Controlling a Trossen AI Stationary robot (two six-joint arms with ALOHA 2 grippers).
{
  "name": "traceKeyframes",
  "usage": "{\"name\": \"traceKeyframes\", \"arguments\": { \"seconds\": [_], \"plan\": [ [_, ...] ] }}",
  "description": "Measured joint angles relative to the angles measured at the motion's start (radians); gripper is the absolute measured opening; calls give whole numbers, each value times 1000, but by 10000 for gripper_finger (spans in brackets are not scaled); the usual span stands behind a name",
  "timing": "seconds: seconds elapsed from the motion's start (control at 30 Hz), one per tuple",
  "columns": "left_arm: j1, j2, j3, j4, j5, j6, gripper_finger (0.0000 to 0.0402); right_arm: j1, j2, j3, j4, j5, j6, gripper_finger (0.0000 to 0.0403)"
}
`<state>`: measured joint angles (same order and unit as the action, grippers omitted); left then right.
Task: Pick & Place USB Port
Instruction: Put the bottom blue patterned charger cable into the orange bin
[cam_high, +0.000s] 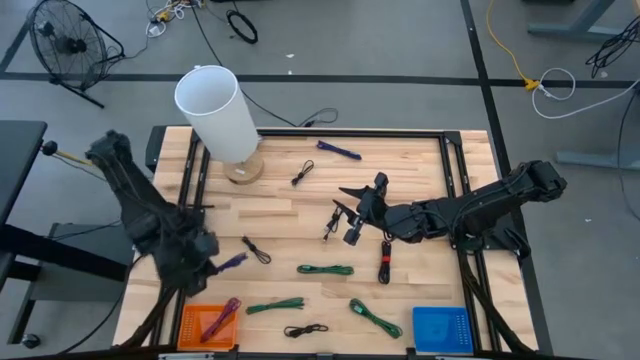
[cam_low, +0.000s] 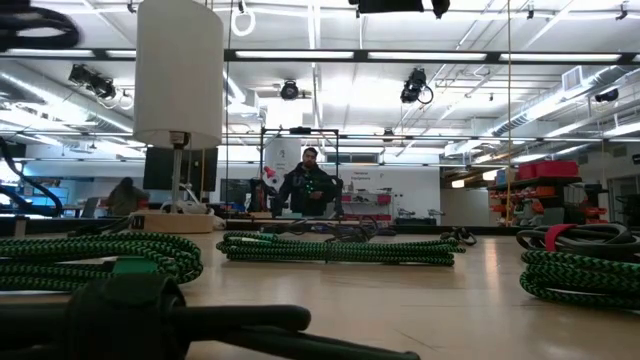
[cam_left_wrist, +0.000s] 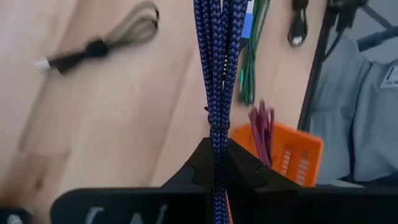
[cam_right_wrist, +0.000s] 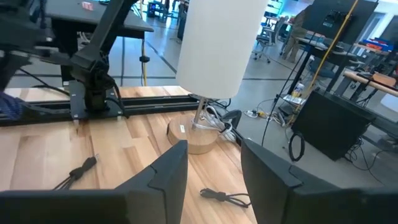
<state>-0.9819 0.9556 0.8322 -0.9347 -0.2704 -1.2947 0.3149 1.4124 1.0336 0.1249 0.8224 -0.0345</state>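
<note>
My left gripper (cam_high: 213, 263) hangs over the table's near left part, just beyond the orange bin (cam_high: 190, 328), and is shut on a coiled blue-purple braided USB cable (cam_left_wrist: 216, 68). One magenta cable (cam_left_wrist: 264, 127) lies in that bin. My right gripper (cam_high: 345, 213) is open above the middle of the table with nothing between its fingers (cam_right_wrist: 168, 177). Under it a black cable (cam_high: 329, 226) lies flat. More coiled cables rest flat on the wood: purple (cam_high: 338, 150), black (cam_high: 256, 250) and green (cam_high: 325, 269). My left gripper pinches the blue-purple cable bundle between its two fingers, several strands together, just below its tie (cam_left_wrist: 217, 134). The fingers slant downward and the bundle runs on along them, past the tips. Its free part (cam_high: 234, 261) sticks out toward the table's right, clear of the wood.
A white lamp (cam_high: 218, 108) on a round wooden base stands at the far left. A blue bin (cam_high: 442, 330) sits at the near right edge. Black rails (cam_high: 350, 133) frame the table. Green cables (cam_low: 340, 250) lie across the near part, and a person stands in the room beyond.
</note>
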Motion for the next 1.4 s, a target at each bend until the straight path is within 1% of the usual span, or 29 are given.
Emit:
{"name": "traceKeyframes", "arguments": {
  "seconds": [0.07, 0.17, 0.27, 0.37, 0.5, 0.63, 0.7, 0.93, 1.13, 1.23, 1.33, 1.4],
  "plan": [
    [-71, 31, 0, 23, -50, -66, 16, 0, 0, 0, -2, -1, 0, 150],
    [-145, 74, 0, 59, -98, -129, 16, 0, 0, 0, -4, -1, 0, 150],
    [-192, 113, 0, 102, -134, -178, 16, 0, 0, 0, -5, 0, 0, 150],
    [-225, 153, 0, 141, -138, -222, 16, -1, 0, 0, -4, 3, -7, 150],
    [-254, 197, 0, 188, -163, -264, 16, 0, 0, 0, -5, 50, -27, 150],
    [-276, 234, 0, 263, -199, -267, 16, -3, 0, 0, -4, 86, -42, 150],
    [-281, 251, 0, 290, -206, -274, 16, -8, 0, 0, -2, 86, -57, 150],
    [-313, 319, 0, 307, -212, -399, 16, -39, 0, 0, 0, 86, -61, 150],
    [-334, 388, 0, 399, -227, -457, 16, -67, 0, 0, 0, 78, -60, 150],
    [-346, 418, 0, 412, -218, -509, 16, -77, 0, 0, 0, 77, -60, 150],
    [-364, 439, 0, 411, -186, -583, 16, -88, 0, 0, 0, 77, -60, 150],
    [-378, 447, 0, 412, -193, -618, 17, -97, 0, 0, 0, 76, -60, 150]
  ]
}}
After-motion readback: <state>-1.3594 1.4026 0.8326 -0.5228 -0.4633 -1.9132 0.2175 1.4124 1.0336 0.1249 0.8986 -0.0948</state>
